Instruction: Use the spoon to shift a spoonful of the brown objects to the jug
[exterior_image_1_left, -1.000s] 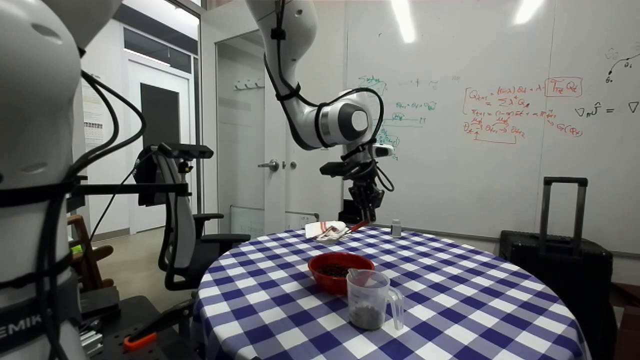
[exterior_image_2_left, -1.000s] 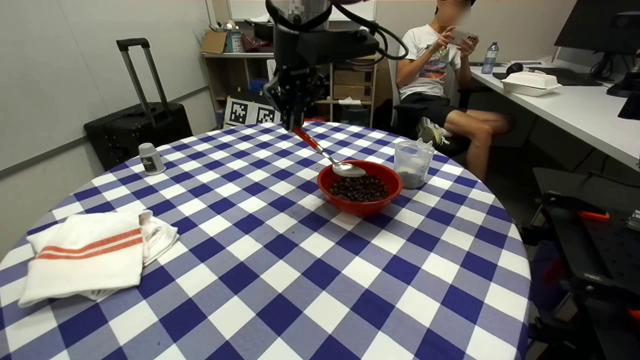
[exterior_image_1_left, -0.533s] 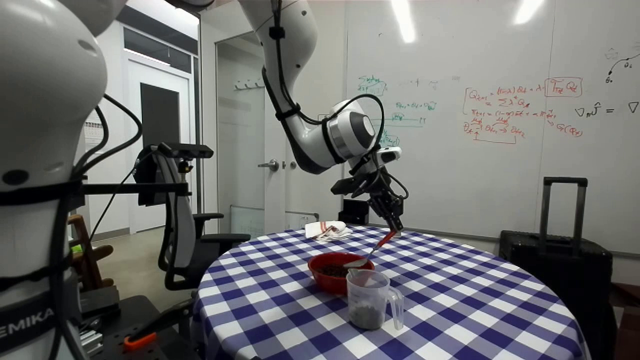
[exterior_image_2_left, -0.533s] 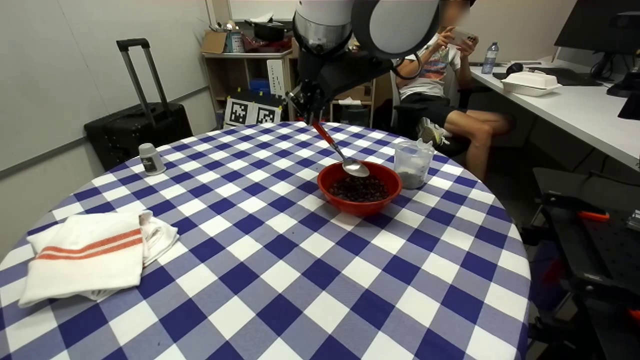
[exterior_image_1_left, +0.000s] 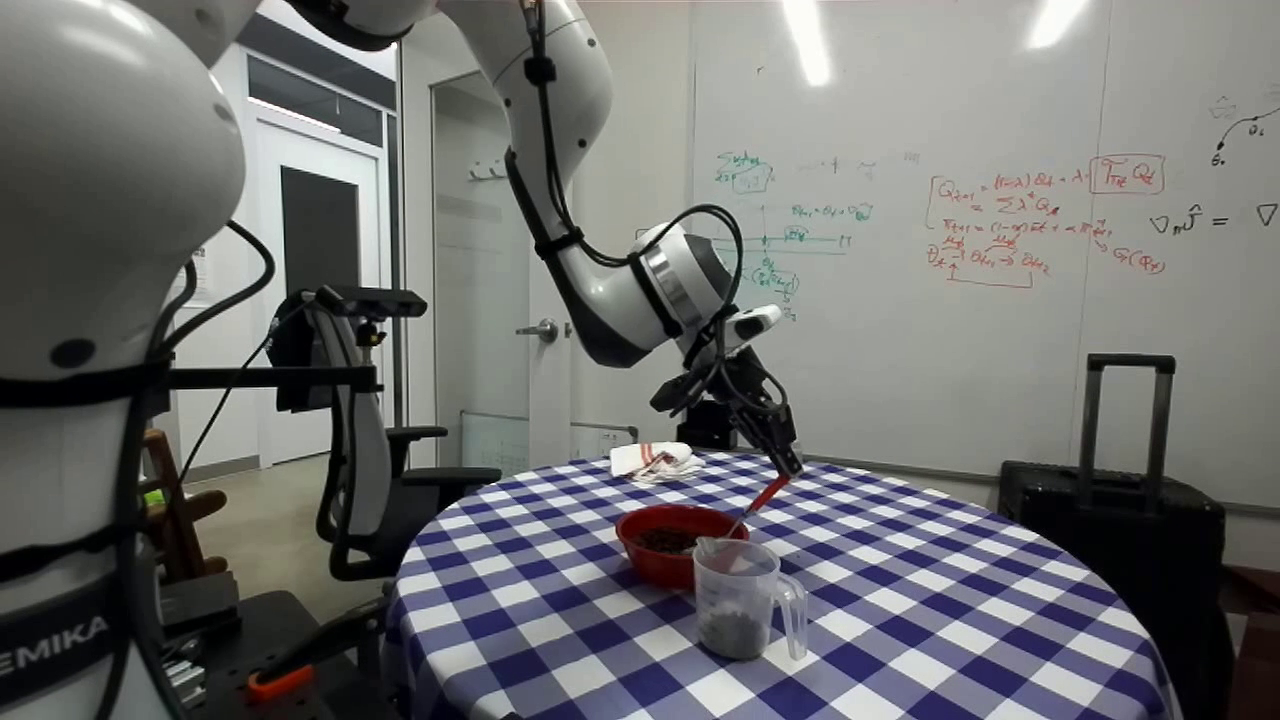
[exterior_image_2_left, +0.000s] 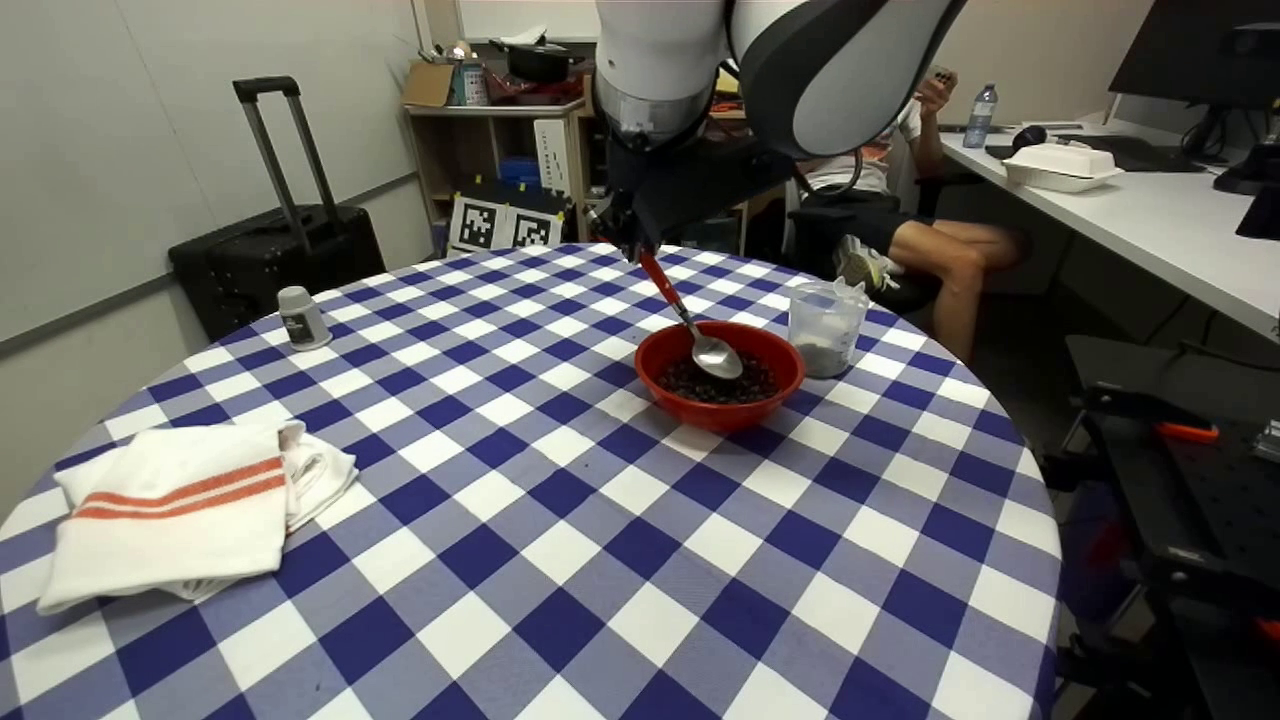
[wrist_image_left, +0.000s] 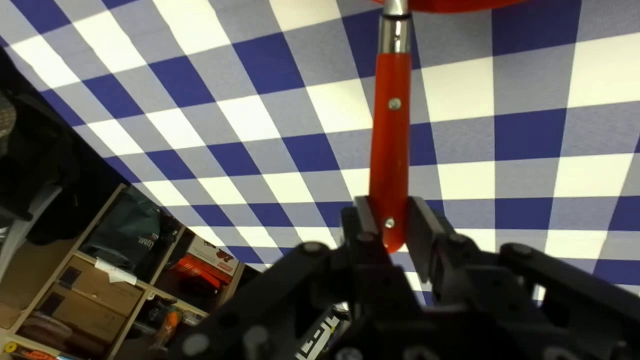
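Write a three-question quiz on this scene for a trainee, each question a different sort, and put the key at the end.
1. Choose one: the claw grips the spoon by a part that is coloured
a) white
b) red
c) blue

2. Fill the gap: the jug stands beside the red ____ that holds the brown objects.

3. True or false: the spoon's metal end is inside the jug.

Key: 1: b. 2: bowl. 3: false; it is at the bowl.
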